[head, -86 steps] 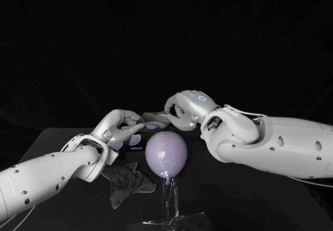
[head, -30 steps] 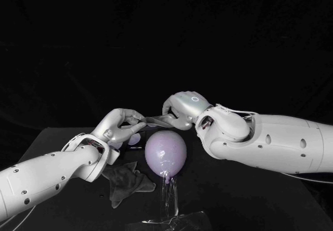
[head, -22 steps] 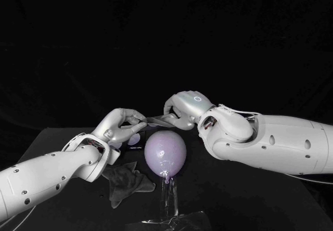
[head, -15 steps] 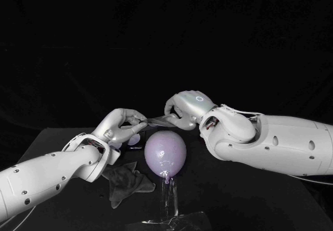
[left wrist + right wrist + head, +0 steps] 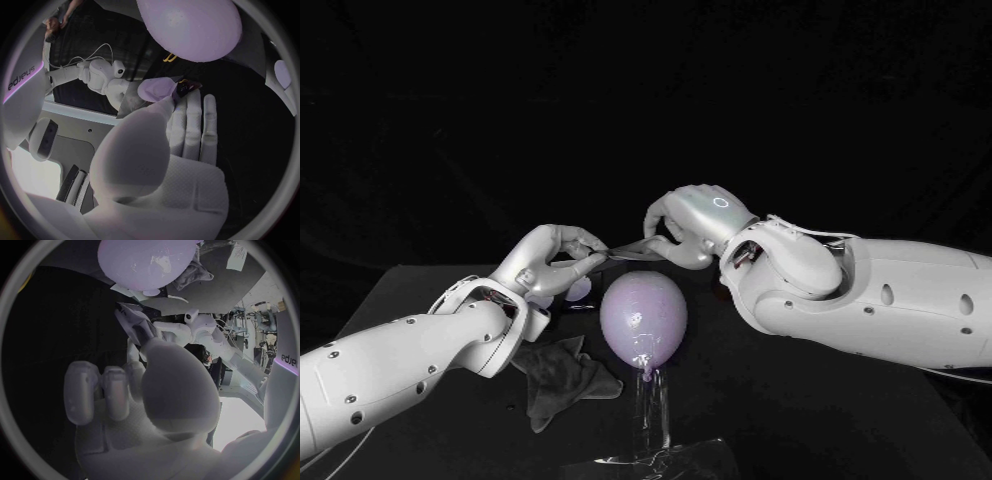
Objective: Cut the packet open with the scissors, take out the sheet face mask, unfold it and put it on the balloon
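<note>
The pale purple balloon (image 5: 645,318) stands upright on a clear stand (image 5: 648,410) in the middle of the table. Just behind its top, the sheet face mask (image 5: 629,246) hangs as a thin dark strip stretched between my two hands. My left hand (image 5: 557,262) pinches its left end between thumb and fingers (image 5: 190,122). My right hand (image 5: 692,224) pinches the other end. The mask (image 5: 134,320) runs out from the right hand's fingertips, with the balloon (image 5: 147,261) beyond it. In the left wrist view the balloon (image 5: 190,27) lies past the pinched mask (image 5: 133,102).
Something with pale purple round patches (image 5: 577,291) lies on the table under my left hand, beside the balloon. A crumpled dark grey piece (image 5: 567,375) lies front left of the stand. Something clear and shiny (image 5: 661,460) sits at the stand's foot.
The mask between the hands has gone from a broader folded piece to a thin stretched strip. My right hand has risen a little and shifted slightly right. The balloon has not moved.
</note>
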Controlling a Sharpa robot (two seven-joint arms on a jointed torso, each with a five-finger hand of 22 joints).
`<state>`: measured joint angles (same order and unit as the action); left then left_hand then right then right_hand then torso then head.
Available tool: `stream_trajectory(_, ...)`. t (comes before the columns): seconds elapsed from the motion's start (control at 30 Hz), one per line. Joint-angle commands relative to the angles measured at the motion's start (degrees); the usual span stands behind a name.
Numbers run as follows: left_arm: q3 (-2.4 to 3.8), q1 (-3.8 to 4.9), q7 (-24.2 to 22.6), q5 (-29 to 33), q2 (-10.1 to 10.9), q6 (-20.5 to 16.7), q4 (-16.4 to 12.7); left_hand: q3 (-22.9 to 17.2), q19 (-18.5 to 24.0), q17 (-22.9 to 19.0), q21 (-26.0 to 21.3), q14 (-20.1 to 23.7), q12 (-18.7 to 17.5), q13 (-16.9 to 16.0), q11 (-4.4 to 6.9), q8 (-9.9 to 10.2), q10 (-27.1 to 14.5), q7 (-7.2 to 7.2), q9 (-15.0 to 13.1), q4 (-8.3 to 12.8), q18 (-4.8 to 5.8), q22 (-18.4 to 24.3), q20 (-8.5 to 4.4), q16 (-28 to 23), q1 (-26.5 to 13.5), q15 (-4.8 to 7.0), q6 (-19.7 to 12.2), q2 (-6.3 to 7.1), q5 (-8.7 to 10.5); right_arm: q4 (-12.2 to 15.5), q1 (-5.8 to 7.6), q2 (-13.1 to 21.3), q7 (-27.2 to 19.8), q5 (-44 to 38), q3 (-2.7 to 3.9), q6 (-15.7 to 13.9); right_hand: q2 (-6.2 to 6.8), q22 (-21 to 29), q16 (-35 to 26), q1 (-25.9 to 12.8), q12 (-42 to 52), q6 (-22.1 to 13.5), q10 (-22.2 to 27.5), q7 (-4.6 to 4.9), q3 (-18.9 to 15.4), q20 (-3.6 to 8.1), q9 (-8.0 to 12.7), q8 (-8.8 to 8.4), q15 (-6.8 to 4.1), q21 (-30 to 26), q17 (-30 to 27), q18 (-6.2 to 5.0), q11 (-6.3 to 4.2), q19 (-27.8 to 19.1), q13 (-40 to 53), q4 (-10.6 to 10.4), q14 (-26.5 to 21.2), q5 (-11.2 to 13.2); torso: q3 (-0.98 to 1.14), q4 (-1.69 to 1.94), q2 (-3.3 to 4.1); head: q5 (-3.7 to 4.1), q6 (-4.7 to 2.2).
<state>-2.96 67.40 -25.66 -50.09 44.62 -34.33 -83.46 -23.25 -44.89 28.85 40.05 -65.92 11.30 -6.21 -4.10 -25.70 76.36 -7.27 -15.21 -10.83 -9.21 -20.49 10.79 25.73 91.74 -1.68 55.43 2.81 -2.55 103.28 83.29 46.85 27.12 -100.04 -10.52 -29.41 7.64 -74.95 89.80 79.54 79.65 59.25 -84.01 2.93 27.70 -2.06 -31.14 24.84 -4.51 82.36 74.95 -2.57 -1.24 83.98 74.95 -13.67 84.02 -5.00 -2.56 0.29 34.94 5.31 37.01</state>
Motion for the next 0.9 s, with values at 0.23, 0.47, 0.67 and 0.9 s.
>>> stream_trajectory(0.23,-0.06,-0.08,1.4,0.4,0.2,-0.1,0.8,-0.5,0.3,0.1,0.3,0.5,0.3,0.0,0.29,-0.3,0.0,-0.41,-10.5,0.0,-0.85,-0.1,0.05,0.3,0.1,-0.04,0.1,-0.46,-0.19,1.3,0.68,1.4,1.5,-2.3,0.3,-1.5,0.75,-13.1,0.2,-0.1,-0.3,-0.4,-1.4,-0.03,0.5,0.18,-0.6,0.29,0.09,0.2,15.0,1.07,0.08,3.3,9.4,0.0,6.0,0.1,-0.01,0.0,-0.01,0.11,-0.04)
stream_trajectory(0.47,-0.07,-0.08,1.5,0.4,0.2,0.0,0.9,-0.5,0.4,0.2,0.3,0.6,0.3,0.0,0.29,-0.4,0.0,-0.4,-10.6,0.0,-0.86,-0.2,0.05,0.3,0.1,-0.03,0.0,-0.47,-0.19,2.1,1.03,2.2,1.7,-2.7,0.36,-1.5,0.78,-13.1,0.2,-0.1,-0.4,-0.5,-1.3,-0.02,0.5,0.17,-0.6,0.31,0.1,0.3,15.0,1.09,0.09,3.3,9.4,0.0,6.0,0.1,-0.02,-0.01,0.0,0.13,-0.02)
stream_trajectory(0.67,-0.07,-0.08,1.5,0.4,0.3,0.1,1.0,-0.5,0.4,0.2,0.3,0.6,0.4,-0.1,0.29,-0.4,0.0,-0.4,-10.6,0.0,-0.86,-0.2,0.05,0.3,0.0,-0.03,0.0,-0.47,-0.19,2.8,1.28,2.7,1.6,-2.9,0.44,-1.8,0.93,-13.1,0.2,-0.2,-0.6,-0.7,-1.2,0.02,1.1,0.13,-0.6,0.46,0.14,0.4,15.0,1.11,0.13,3.4,9.2,0.1,6.0,-0.1,-0.03,0.0,0.01,0.19,-0.06)
stream_trajectory(0.9,-0.07,-0.08,1.6,0.4,0.3,0.2,1.1,-0.6,0.4,0.2,0.4,0.6,0.4,-0.1,0.29,-0.4,0.0,-0.4,-10.7,0.0,-0.86,-0.2,0.05,0.4,0.0,-0.03,0.0,-0.47,-0.19,3.7,1.57,3.4,1.3,-3.2,0.54,-2.2,0.7,-13.2,0.2,0.1,-0.3,-1.2,-1.5,0.15,4.2,0.07,-0.9,1.33,0.19,0.7,15.0,1.17,0.22,3.5,9.4,1.0,6.0,1.2,-0.04,0.02,-0.02,0.21,-0.14)
